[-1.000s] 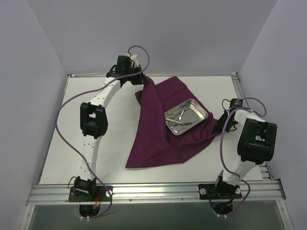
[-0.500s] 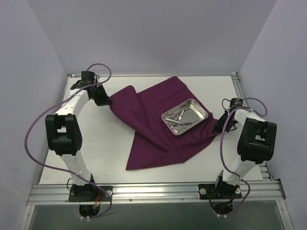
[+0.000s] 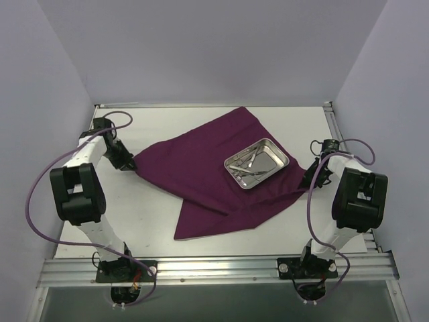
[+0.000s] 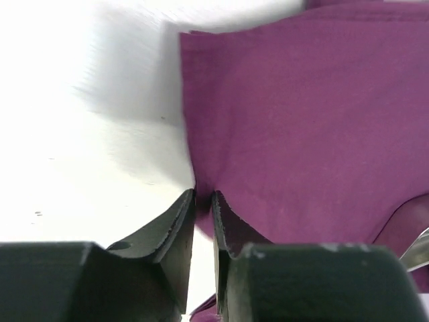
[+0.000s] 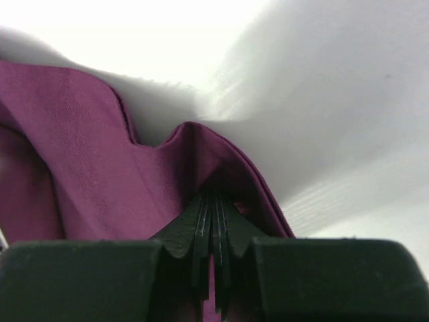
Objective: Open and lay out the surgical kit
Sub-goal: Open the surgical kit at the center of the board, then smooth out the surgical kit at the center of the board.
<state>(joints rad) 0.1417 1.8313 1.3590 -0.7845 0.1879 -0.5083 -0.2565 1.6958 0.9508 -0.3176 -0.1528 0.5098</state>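
The dark purple cloth wrap [image 3: 194, 171] lies spread over the table. The steel tray [image 3: 284, 161] sits on its right half with small ring-handled instruments [image 3: 248, 164] inside. My left gripper [image 3: 127, 163] is low at the cloth's left corner. In the left wrist view its jaws [image 4: 203, 194] stand slightly apart, open, with the cloth [image 4: 301, 134] corner between the tips. My right gripper [image 3: 307, 181] is at the cloth's right corner. In the right wrist view it [image 5: 213, 198] is shut on a bunched fold of the cloth [image 5: 87, 168].
Purple walls close in the table on three sides. A metal rail [image 3: 214, 268] runs along the near edge with both arm bases on it. Bare white tabletop [image 3: 134, 221] shows left of and in front of the cloth.
My left arm has swung from the back middle to the far left, drawing the cloth's corner out flat. Its jaws have parted a little. The tray slid slightly left. The right arm kept still.
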